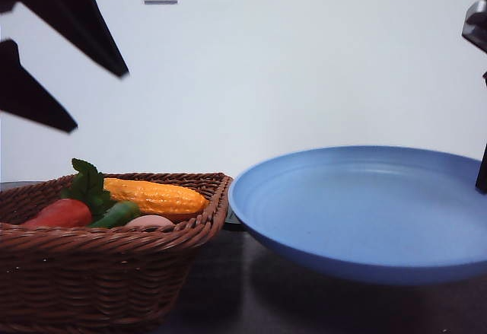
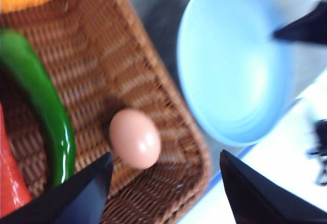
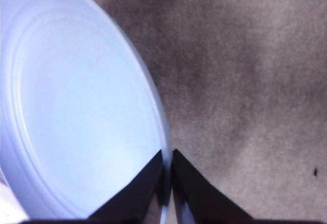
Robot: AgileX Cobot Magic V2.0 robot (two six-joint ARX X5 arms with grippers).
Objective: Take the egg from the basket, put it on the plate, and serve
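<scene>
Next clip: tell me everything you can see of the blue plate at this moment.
The plate is a wide, shallow, plain light blue round with a raised rim and faint concentric rings, smooth and matte, nothing on it. In the front view it appears raised off the dark table, beside the basket, roughly level. The right claw is pinched shut on its rim at the far right edge. Nothing else visibly touches it; the left claw hangs open over the egg.

No readable text, label or number anywhere
</scene>
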